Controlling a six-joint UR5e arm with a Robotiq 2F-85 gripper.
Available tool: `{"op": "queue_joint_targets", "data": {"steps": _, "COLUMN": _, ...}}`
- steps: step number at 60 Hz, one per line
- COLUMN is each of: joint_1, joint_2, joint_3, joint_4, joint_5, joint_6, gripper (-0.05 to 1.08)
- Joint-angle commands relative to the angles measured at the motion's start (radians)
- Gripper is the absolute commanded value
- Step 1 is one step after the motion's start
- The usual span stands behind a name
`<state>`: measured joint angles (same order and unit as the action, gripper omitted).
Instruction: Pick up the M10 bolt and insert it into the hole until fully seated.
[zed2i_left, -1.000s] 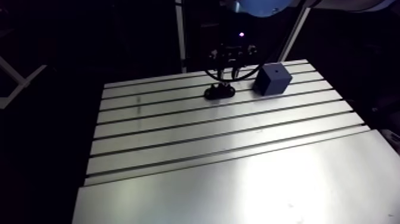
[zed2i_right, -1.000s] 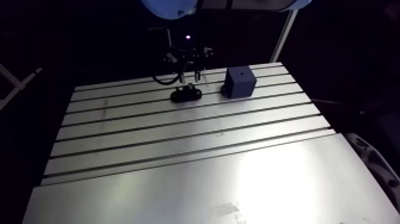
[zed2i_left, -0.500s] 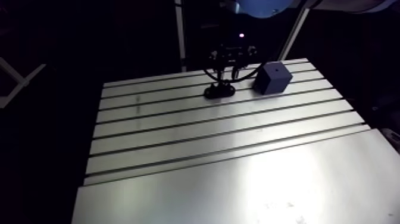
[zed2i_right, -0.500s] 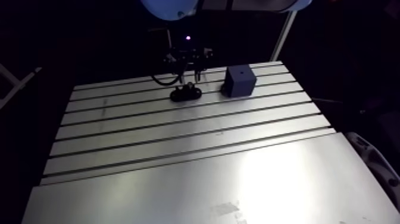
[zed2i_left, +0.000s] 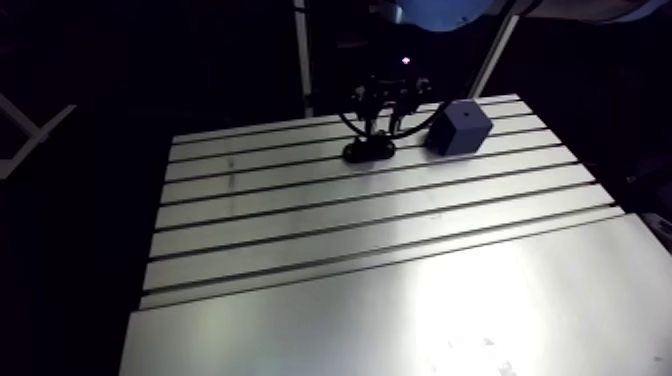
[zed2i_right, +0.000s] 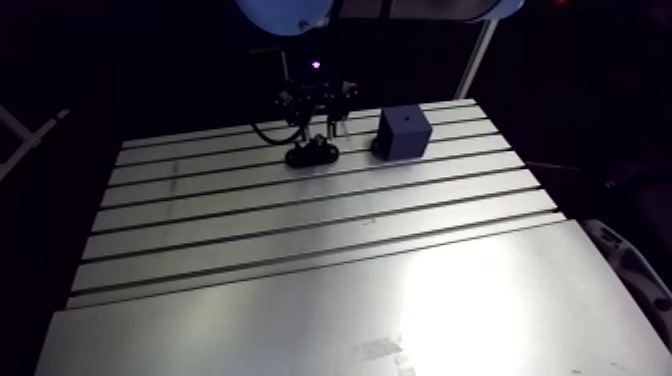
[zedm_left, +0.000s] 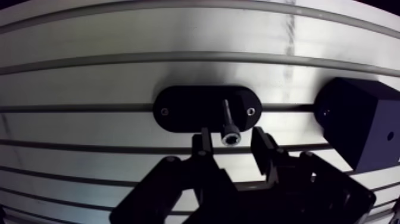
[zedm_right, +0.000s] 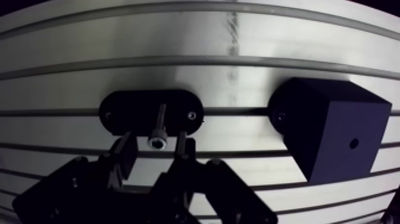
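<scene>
The gripper (zedm_left: 231, 138) is low over the black oval holder (zedm_left: 184, 110). Its fingers are spread, and the bolt (zedm_left: 228, 119) stands up in the gap between them with a sliver of room on either side. Off to one flank the dark block (zedm_left: 357, 128) rises from the table (zedm_left: 119, 71), near the holder but not touching it, and it walls off that side. On the holder's other flank there's only bare slotted metal. In the arm view, the wide near stretch of table lies open.

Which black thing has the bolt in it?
The flat oval holder, just ahead of the gripper. The bolt stands in it; the cube beside it has none.
</scene>
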<state>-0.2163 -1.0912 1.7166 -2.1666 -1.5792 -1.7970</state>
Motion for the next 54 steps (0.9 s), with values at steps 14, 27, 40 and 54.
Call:
{"op": "queue_joint_targets", "data": {"steps": 14, "joint_1": 0.0, "joint_2": 0.001, "joint_3": 0.001, "joint_4": 0.0, "joint_5": 0.0, "joint_6": 0.001, "gripper": 0.59}}
{"op": "queue_joint_targets", "data": {"steps": 27, "joint_1": 0.0, "joint_2": 0.003, "joint_3": 0.001, "joint_4": 0.0, "joint_5": 0.0, "joint_6": 0.003, "gripper": 0.59}}
{"op": "queue_joint_targets", "data": {"steps": 40, "joint_1": 0.0, "joint_2": 0.002, "joint_3": 0.004, "joint_4": 0.0, "joint_5": 0.0, "joint_6": 0.003, "gripper": 0.6}}
{"op": "queue_joint_targets", "data": {"steps": 54, "joint_1": 0.0, "joint_2": 0.001, "joint_3": 0.008, "joint_4": -0.031, "joint_5": -0.005, "joint_6": 0.0, "gripper": 0.63}}
